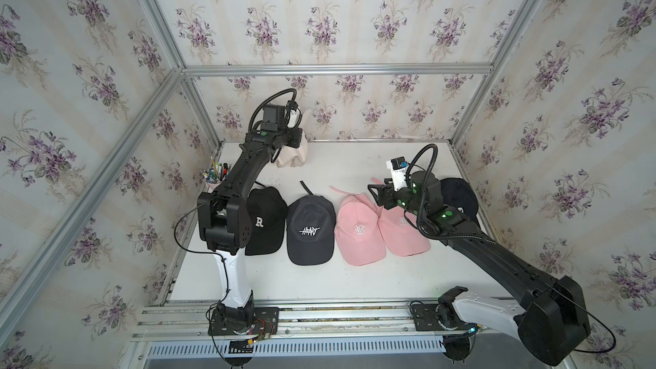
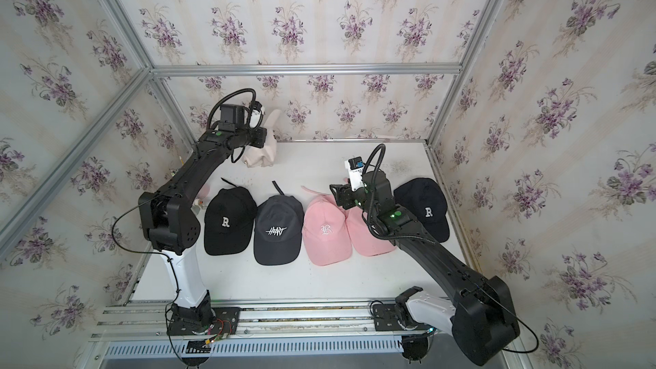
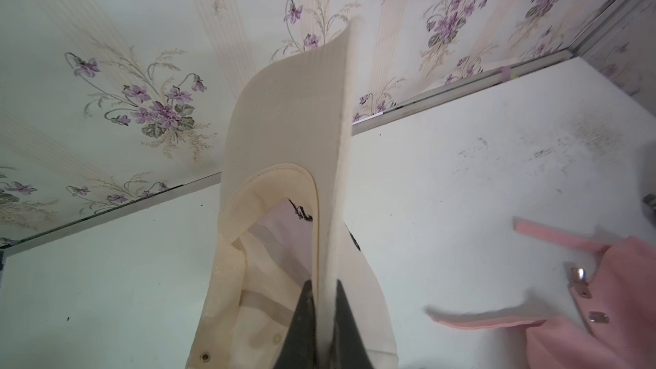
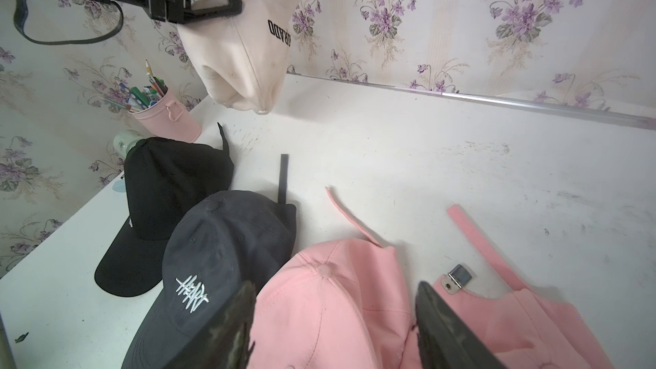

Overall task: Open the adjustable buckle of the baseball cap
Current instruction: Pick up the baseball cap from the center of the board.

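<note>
Pink pot of pens [image 4: 167, 118] on white table [image 4: 426, 172], beside floral wallpaper [image 4: 461, 12].

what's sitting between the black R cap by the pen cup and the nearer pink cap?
Only the dark HEART cap, lying between the black R cap and the pink cap; clear in both top views.

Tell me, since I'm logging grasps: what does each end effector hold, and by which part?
The left end effector pinches the cream fabric baseball cap by its crown's rim; the right end effector holds nothing.
</note>
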`<state>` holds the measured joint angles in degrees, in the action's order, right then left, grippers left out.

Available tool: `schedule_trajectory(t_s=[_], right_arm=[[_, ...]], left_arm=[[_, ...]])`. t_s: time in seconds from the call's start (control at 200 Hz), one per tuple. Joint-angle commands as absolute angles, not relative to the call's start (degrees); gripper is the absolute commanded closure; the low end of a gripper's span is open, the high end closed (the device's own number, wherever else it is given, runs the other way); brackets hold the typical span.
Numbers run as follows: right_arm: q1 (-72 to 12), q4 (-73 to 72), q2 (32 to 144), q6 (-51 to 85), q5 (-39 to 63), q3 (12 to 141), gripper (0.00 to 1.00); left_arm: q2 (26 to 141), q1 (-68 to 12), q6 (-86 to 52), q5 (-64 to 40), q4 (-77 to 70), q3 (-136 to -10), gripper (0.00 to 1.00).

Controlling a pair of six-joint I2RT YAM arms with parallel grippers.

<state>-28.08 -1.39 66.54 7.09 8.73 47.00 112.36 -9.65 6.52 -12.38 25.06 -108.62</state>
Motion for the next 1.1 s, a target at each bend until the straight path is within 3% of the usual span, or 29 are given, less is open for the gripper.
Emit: schedule_trajectory(t_s=[0.0, 0.335, 0.664, 1.094], right_arm=[[-28.2, -4.0, 66.0, 6.6, 10.2, 46.5, 0.29], [-30.4, -12.4, 65.3, 5.0, 12.6, 42.1, 0.30], [-41.1, -27.0, 67.2, -3.2, 9.9, 38.2, 0.30], [-49.1, -41.4, 75.7, -13.0, 2.0, 40.2, 0.31]], left_arm=[[109.1, -9.6, -2.3, -15.3, 16.2, -106.4, 1.00], [97.1, -10.2, -27.0, -17.8, 4.7, -93.2, 1.00], [84.5, -10.9, -50.6, -14.4, -3.7, -78.5, 1.00], [70.3, -16.5, -69.0, -4.2, 3.4, -69.8, 1.00]])
